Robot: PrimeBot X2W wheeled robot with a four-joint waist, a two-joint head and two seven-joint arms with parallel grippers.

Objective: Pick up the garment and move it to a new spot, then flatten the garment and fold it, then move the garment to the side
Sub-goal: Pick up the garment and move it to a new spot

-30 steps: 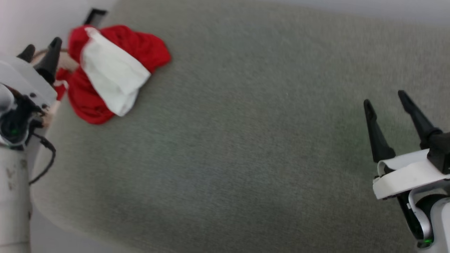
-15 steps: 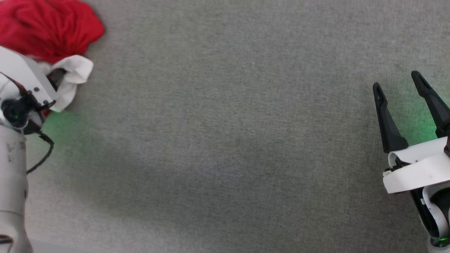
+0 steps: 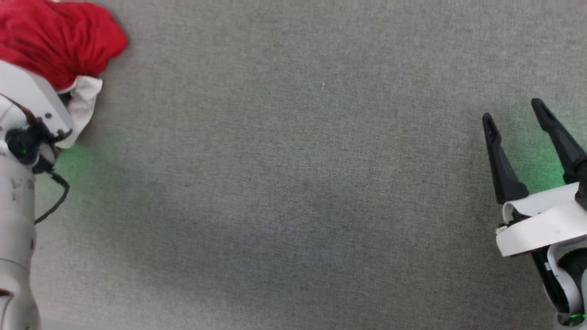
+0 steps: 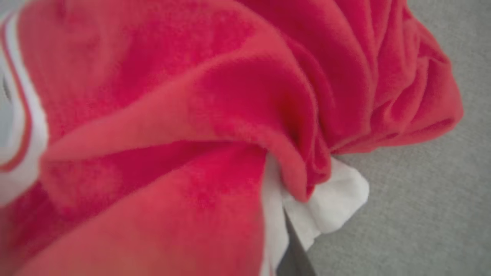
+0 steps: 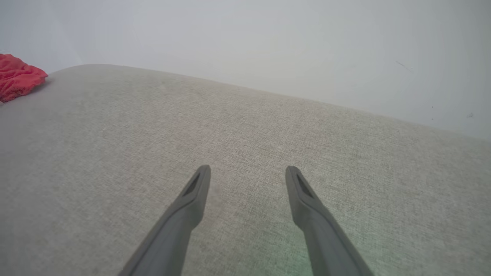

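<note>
The garment [image 3: 59, 41] lies bunched in a red heap at the far left corner of the grey fabric-covered worktop [image 3: 298, 183], with a fold of its white sleeve hanging out at the near side. In the left wrist view the garment [image 4: 191, 115] is very close and blurred: deep red folds gather toward a white flap, and red-and-white striped trim runs down the left edge. The left tool [image 3: 63, 97] is right against the heap, its white housing touching the white fold and its fingertips buried in the cloth. One dark finger [image 4: 296, 258] shows as a sliver under the white flap, so I cannot tell whether this tool is closed on the cloth or standing apart. A thin black cable [image 3: 55, 201] loops beside the left forearm, and a faint green glow falls on the fabric there. The right tool [image 3: 512, 110] is well apart from the garment, at the worktop's right side, its two dark fingers spread wide with nothing between them. From the right wrist, that tool [image 5: 248, 168] points across bare grey fabric toward a pale wall [image 5: 268, 46], and the garment [image 5: 17, 76] shows as a small red lump at the far left edge.
</note>
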